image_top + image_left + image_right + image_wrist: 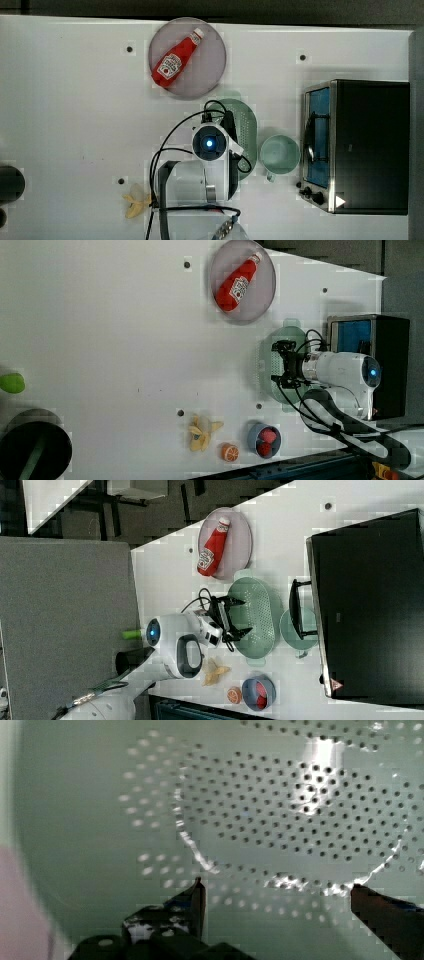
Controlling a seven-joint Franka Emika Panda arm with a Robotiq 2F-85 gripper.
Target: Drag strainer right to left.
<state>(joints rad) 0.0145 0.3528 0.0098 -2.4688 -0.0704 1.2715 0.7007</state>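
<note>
Your claw (239, 615) spread wide over the strainer (257, 614), gripping nothing, fingers (196, 899) down inside its perforated bowl, cup (280, 154) just beside it on the counter (75, 110).

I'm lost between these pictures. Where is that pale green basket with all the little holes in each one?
Top view: the strainer lies mid-table, partly under the gripper, left of the cup.
Left view: right of centre, beneath the gripper.
Right view: centre, with the open gripper over it.
Wrist view: its holed bottom lies close below the camera.
Shared landmark: the ketchup bottle on the plate lies near one end of the strainer.
</note>
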